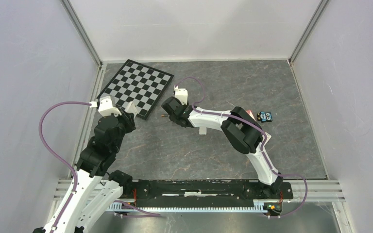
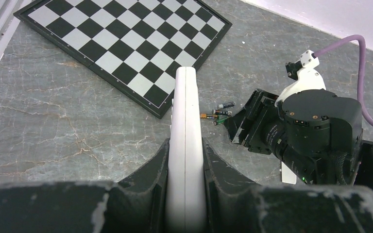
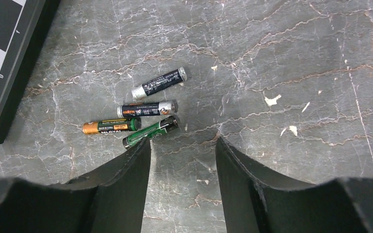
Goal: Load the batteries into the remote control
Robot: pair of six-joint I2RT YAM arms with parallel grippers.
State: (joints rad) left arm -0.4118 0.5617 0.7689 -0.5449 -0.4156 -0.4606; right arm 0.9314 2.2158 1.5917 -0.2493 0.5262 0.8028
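My left gripper (image 2: 185,145) is shut on the white remote control (image 2: 184,97), holding it edge-on above the table near the chessboard corner. It also shows in the top view (image 1: 130,108). Several batteries (image 3: 147,109) lie close together on the stone table: two black-silver, one orange-green (image 3: 111,126), one green (image 3: 150,132). My right gripper (image 3: 183,143) is open and empty just near of them; its left fingertip touches or overlaps the green one. In the top view the right gripper (image 1: 169,112) is at the batteries (image 1: 164,117).
A chessboard (image 1: 138,87) lies at the back left, its edge next to the batteries. A small white flat piece (image 1: 203,130) lies beside the right arm. A small blue-black toy (image 1: 265,116) sits at the right. White walls enclose the table.
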